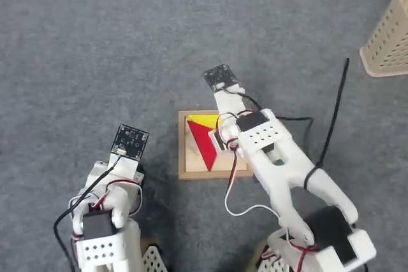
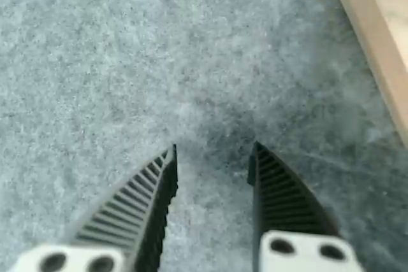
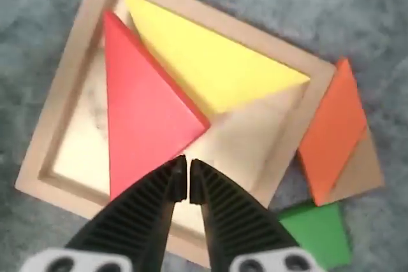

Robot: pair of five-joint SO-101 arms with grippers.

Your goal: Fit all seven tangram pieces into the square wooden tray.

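The square wooden tray [image 1: 191, 173] lies mid-table on grey carpet. Inside it are a red triangle [image 3: 143, 119] and a yellow triangle [image 3: 210, 62], side by side, also seen as red triangle [image 1: 203, 144] and yellow triangle [image 1: 205, 120] from above. Just outside one tray wall [image 3: 38, 176] lie an orange piece [image 3: 331, 132], a tan piece [image 3: 360, 173] partly under it, and a green piece [image 3: 319, 234]. My right gripper [image 3: 189, 176] hangs shut and empty over the tray by the red triangle's corner. My left gripper [image 2: 213, 157] stands open over bare carpet, beside the tray's edge [image 2: 370, 36].
A beige perforated basket [image 1: 389, 36] stands at the far right edge. A black cable [image 1: 331, 125] runs along the right arm. Grey carpet stretches open to the left and behind the tray.
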